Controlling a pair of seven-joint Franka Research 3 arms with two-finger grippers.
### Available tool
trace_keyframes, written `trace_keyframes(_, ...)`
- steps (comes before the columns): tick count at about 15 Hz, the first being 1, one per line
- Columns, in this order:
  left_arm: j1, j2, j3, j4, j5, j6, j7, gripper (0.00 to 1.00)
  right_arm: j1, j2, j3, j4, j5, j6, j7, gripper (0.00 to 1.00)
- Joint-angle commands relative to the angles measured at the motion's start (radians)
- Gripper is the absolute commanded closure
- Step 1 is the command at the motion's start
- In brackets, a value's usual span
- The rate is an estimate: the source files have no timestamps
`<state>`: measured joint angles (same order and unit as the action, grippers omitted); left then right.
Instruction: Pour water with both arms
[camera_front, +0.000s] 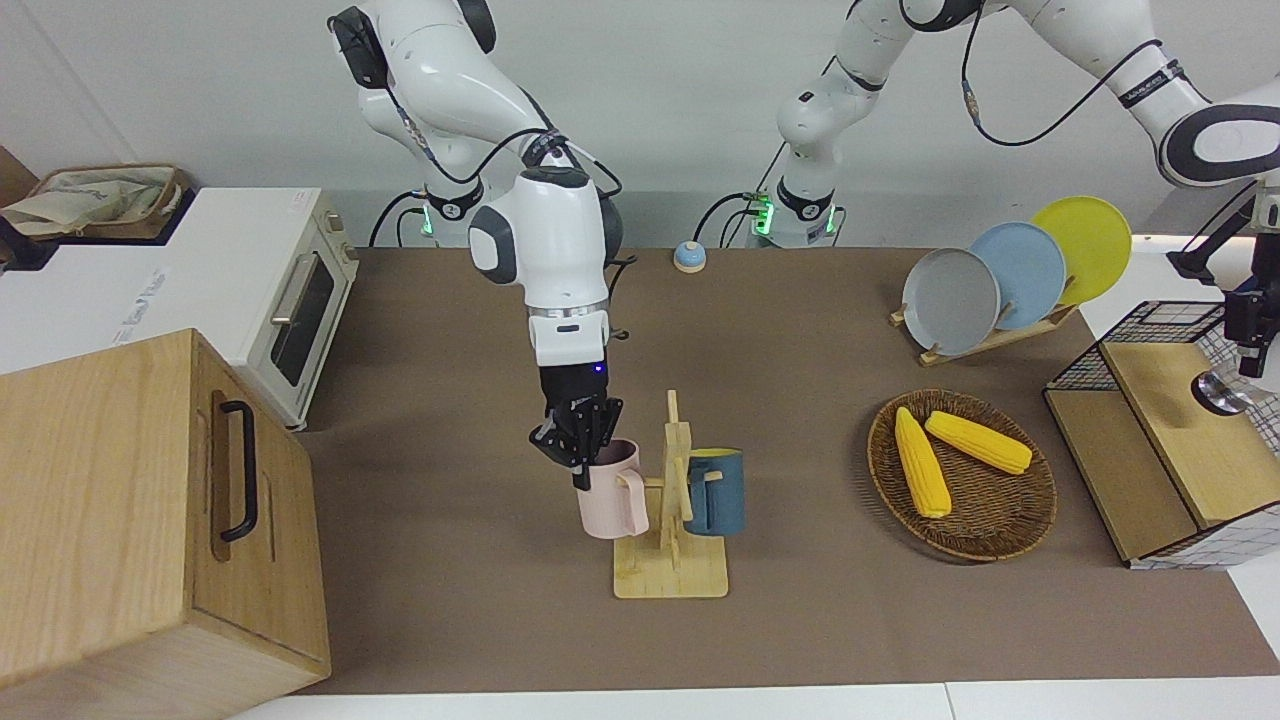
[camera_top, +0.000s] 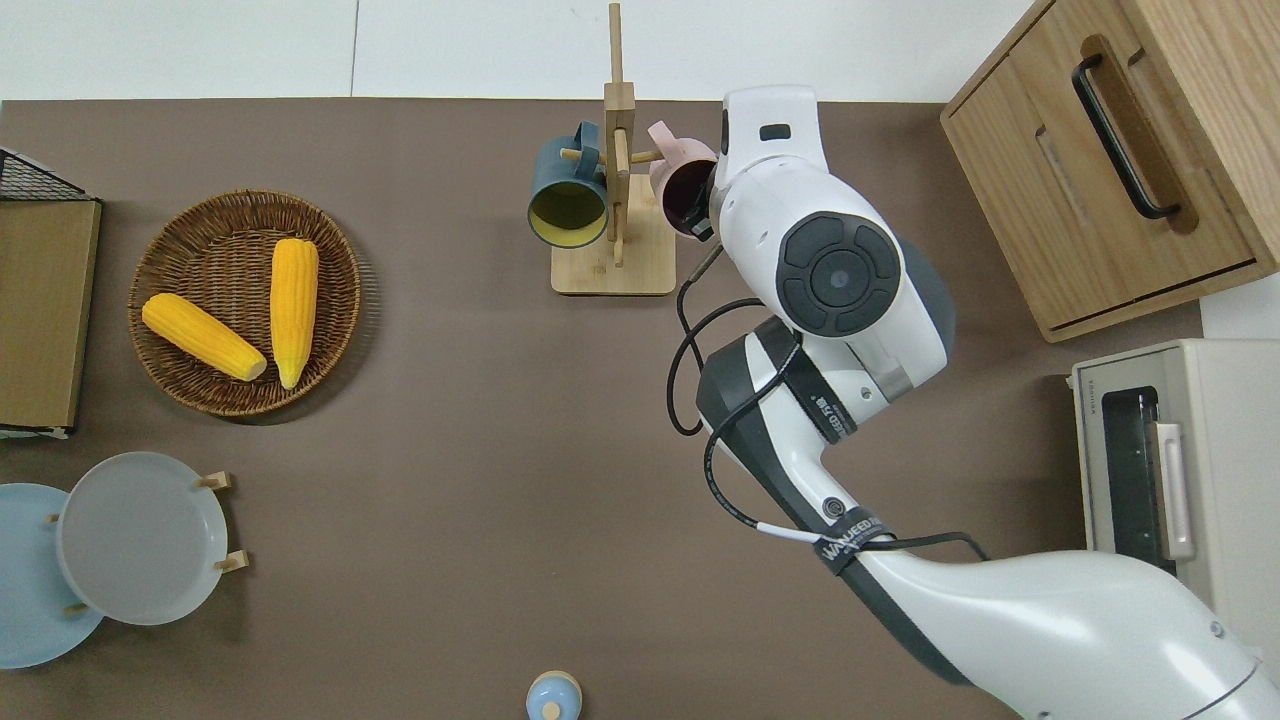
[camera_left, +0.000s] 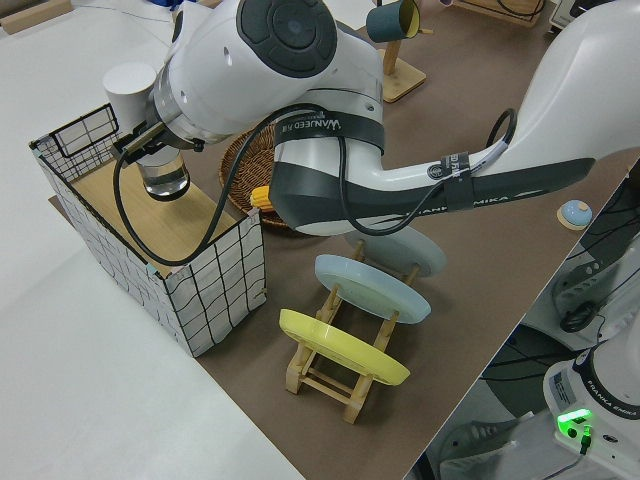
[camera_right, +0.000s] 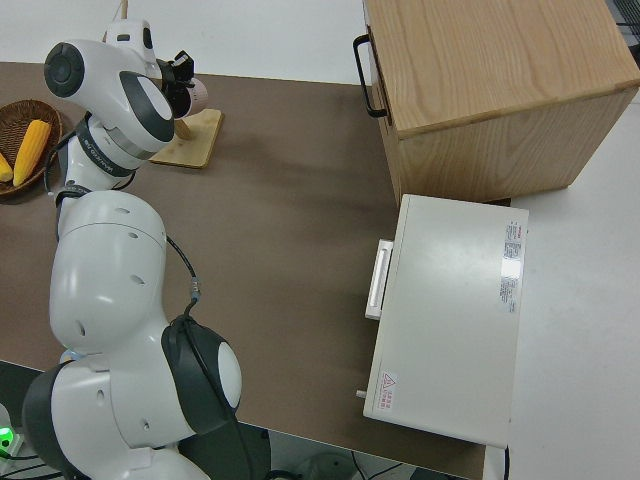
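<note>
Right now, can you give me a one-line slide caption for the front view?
Right gripper grips the rim of the pink mug hanging on the wooden mug rack, opposite the blue mug.

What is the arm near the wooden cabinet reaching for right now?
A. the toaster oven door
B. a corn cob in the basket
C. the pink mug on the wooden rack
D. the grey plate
C: the right gripper is at the rim of the pink mug hanging on the wooden rack.

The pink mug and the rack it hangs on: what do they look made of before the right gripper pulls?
The pink mug looks like matte glazed ceramic or possibly plastic: smooth, even colour, thick rim. The rack looks like pale unfinished wood, likely bamboo, with visible slat lines in its base. The right gripper sits at the mug's rim.
</note>
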<state>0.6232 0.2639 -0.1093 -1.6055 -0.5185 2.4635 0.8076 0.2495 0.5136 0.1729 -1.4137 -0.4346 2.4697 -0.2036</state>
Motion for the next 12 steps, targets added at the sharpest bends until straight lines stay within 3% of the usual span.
trace_keyframes(1,-0.023,-0.038,0.011,0.022,0.051,-0.037,-0.074,1.0,-0.027,-0.044,0.008,-0.042,0.02,-0.014,-0.034,1.0)
trace_keyframes(4,-0.025,-0.06,0.011,0.022,0.08,-0.067,-0.103,1.0,-0.036,-0.063,0.008,-0.06,0.03,-0.018,-0.046,1.0)
trace_keyframes(12,-0.025,-0.147,0.01,0.009,0.129,-0.176,-0.181,1.0,-0.082,-0.109,0.008,-0.067,0.145,-0.083,-0.224,1.0)
